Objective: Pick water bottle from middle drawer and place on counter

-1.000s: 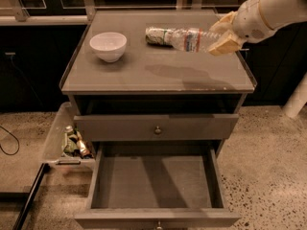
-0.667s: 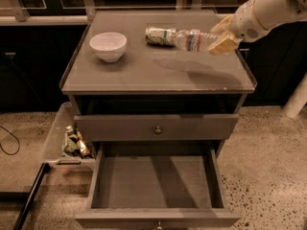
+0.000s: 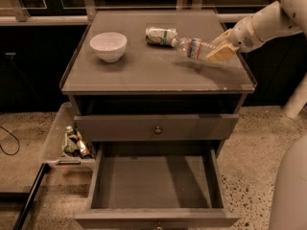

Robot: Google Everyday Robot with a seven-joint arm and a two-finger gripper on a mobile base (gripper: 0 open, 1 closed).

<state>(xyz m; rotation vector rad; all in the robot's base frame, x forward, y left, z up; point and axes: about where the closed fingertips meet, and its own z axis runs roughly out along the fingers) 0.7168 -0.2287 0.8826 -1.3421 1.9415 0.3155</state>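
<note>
The water bottle (image 3: 195, 47), clear with a red-and-blue label band, is tilted with its cap pointing left, just above the right part of the counter (image 3: 144, 68). My gripper (image 3: 219, 51) comes in from the right and is shut on the bottle's base end. The bottle casts a shadow on the counter below it; I cannot tell whether it touches the surface. The middle drawer (image 3: 154, 185) is pulled open at the bottom front and its grey floor is bare.
A white bowl (image 3: 109, 46) stands at the counter's left. A crumpled green-and-white packet (image 3: 160, 35) lies just left of the bottle's cap. A closed drawer with a knob (image 3: 157, 128) sits above the open one. A clear tray of tiny bottles (image 3: 73, 143) hangs at the left.
My gripper and the water bottle have moved down toward the counter surface and slightly forward. The bowl, the packet and the drawers have not moved.
</note>
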